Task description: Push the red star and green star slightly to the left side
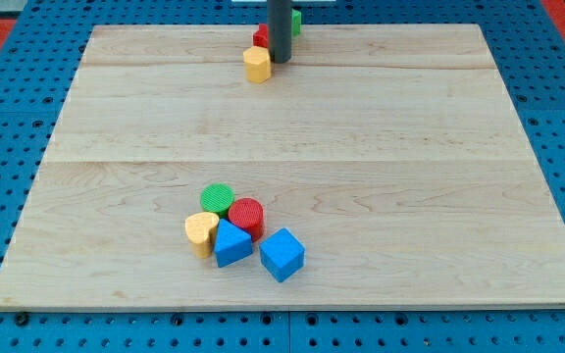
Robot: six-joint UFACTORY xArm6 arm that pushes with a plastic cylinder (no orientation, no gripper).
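The red star block sits at the view's top edge of the pale wooden counter, only a sliver of it showing to the view's left of my dark rod, so its shape is hard to make out. The green star block peeks out on the rod's other side, at the view's right and a little higher, likewise mostly hidden. My tip rests on the counter between them, just below both and touching or nearly touching the red one; I cannot tell which. I carry no hand, only this rod, so nothing is grasped. Just beside my tip, toward the view's left and bottom, stands a yellow block, against the red star. Well apart, near the view's bottom, a cluster lies packed together: a green cylinder, a red cylinder, a yellow heart-shaped block, a blue triangular block and a blue cube.
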